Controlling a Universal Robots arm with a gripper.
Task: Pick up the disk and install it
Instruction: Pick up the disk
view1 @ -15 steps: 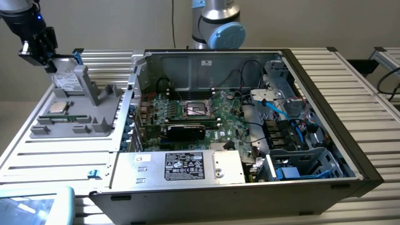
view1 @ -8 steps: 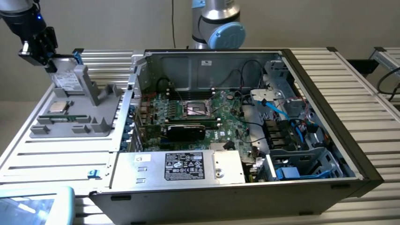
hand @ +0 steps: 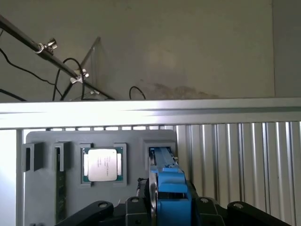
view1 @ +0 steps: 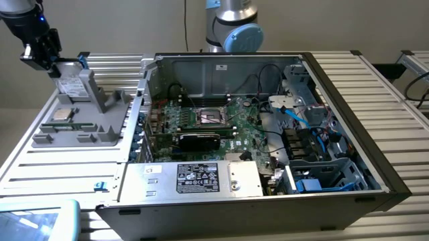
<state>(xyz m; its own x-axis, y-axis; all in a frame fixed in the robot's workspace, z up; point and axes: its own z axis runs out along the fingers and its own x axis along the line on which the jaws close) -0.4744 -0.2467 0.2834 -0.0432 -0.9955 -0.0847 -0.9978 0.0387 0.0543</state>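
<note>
Gripper (view1: pixel 53 69), upper left of exterior frame: jaws pinching the disk (view1: pixel 72 86) at its top end. Disk is a flat silver-grey metal slab with a white label and a glossy blue plastic frame. It stands on edge in a matte grey moulded holder (view1: pixel 110 104).

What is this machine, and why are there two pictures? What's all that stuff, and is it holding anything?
That is a robot arm with a claw-like hand called an end effector. One picture comes from a camera standing off to the side; the other comes from a camera on the arm's wrist. On the slatted metal table sits an open computer case, its circuit board and cables showing. At the exterior view's left, a grey holder carries a small square processor chip and the disk, a silver hard drive in a blue frame, standing on end. The end effector is gripping the disk's upper end.
</note>
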